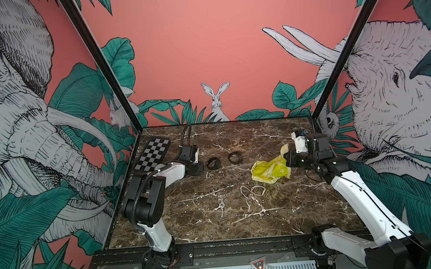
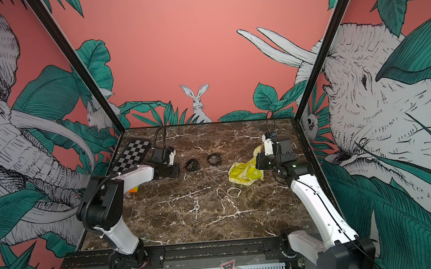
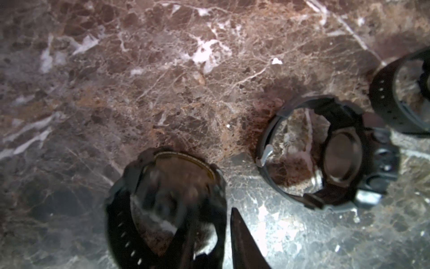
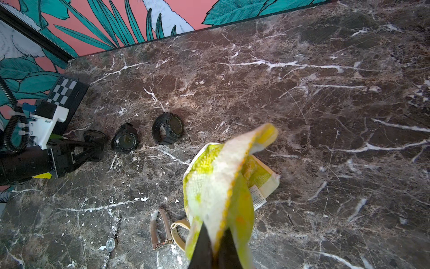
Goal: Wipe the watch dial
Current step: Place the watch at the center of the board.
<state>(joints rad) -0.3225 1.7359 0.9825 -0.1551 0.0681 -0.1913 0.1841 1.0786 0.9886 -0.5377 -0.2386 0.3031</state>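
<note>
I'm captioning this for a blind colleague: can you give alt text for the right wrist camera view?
The right gripper pinches a yellow-and-white cloth that fills the foreground above a brown marble table. Beyond it, three black watches lie in a row beside the left gripper; a beige-strapped watch and a small silver watch lie nearer.

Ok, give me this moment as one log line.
left gripper: open, at black watch on table | right gripper: shut on yellow cloth | cloth apart from watch
</note>
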